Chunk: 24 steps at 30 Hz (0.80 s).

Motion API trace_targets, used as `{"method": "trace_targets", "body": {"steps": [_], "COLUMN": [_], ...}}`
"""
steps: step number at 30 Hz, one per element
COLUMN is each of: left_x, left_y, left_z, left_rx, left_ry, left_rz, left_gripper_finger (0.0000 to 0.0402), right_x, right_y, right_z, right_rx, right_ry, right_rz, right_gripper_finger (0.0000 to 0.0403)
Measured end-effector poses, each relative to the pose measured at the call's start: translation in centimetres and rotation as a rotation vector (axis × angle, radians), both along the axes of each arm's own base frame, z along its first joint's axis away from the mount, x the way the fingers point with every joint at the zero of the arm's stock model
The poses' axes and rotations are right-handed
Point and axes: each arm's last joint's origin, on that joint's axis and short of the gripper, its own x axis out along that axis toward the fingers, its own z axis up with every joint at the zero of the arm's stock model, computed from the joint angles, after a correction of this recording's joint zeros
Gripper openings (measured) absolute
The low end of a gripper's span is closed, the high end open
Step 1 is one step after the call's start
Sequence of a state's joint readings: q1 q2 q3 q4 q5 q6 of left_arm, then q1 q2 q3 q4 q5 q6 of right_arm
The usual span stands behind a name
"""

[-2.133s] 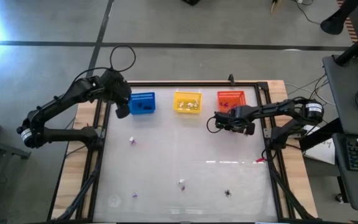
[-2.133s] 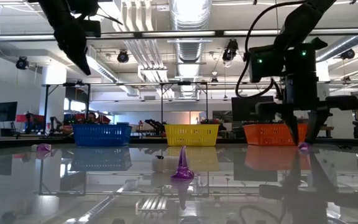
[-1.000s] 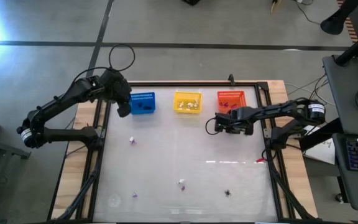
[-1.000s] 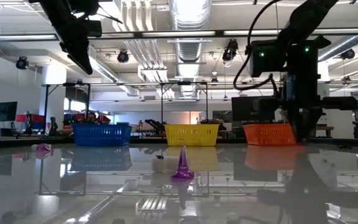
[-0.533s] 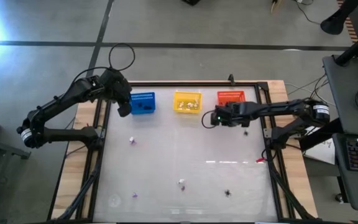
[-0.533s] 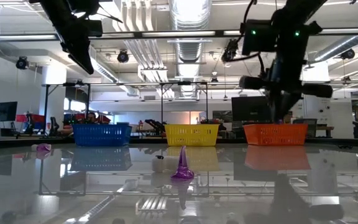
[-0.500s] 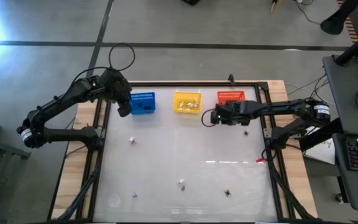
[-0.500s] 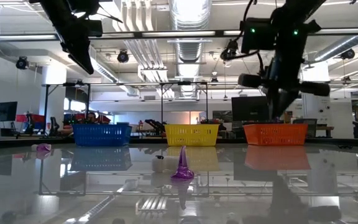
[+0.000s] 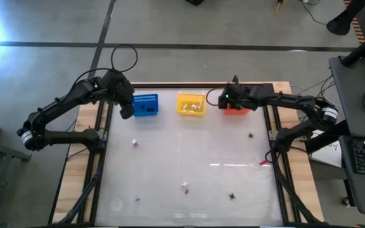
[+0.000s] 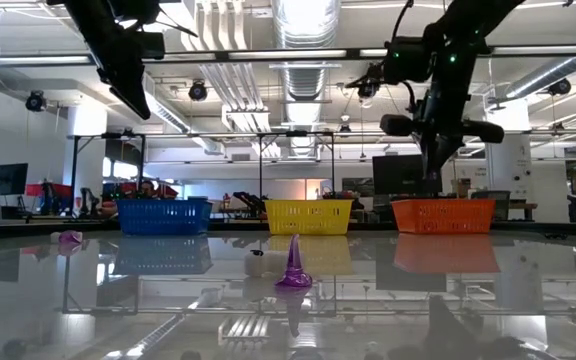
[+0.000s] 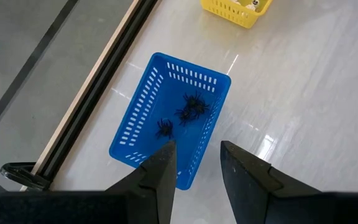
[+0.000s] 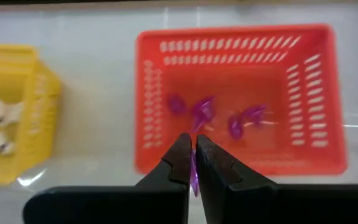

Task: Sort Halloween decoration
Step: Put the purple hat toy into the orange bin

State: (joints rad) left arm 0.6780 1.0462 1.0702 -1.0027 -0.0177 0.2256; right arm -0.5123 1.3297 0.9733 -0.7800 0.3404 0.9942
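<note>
Purple trinket [image 12: 194, 176], seemingly in right gripper [image 12: 192, 163]

Three baskets stand in a row along the far edge of the table [image 9: 189, 152]: the left basket [image 9: 145, 105], the middle basket [image 9: 191, 104] and the right basket [image 9: 236, 107]. The left gripper [image 9: 125, 112] hangs just beside the left basket's outer side; the right gripper [image 12: 191, 163] hangs above the right basket's near rim, pinching a trinket [image 12: 194, 178]. Loose trinkets lie on the table, some in close pairs: two [image 9: 134, 143] at mid-left, one [image 9: 251, 135] at the right, and four near the front edge (among them two [image 9: 185, 186] at centre).
</note>
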Motion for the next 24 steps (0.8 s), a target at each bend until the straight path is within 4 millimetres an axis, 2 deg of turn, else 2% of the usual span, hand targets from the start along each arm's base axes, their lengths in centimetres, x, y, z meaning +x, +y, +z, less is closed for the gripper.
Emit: {"method": "trace_targets", "body": {"steps": [8, 24], "left_x": [0.0, 0.0], "left_y": [0.0, 0.0], "left_z": [0.0, 0.0], "left_rx": [0.0, -0.022], "left_ry": [0.001, -0.02], "left_rz": [0.0, 0.047], "left_gripper_finger": [0.0107, 0.0107], "right_x": [-1.4, -3.3], "right_y": [-2.3, -4.5], "right_z": [-0.3, -0.4], "right_rx": [-0.002, -0.019], "right_ry": [0.078, 0.203], "right_rz": [0.046, 0.174], "right_gripper_finger": [0.0009, 0.0017]}}
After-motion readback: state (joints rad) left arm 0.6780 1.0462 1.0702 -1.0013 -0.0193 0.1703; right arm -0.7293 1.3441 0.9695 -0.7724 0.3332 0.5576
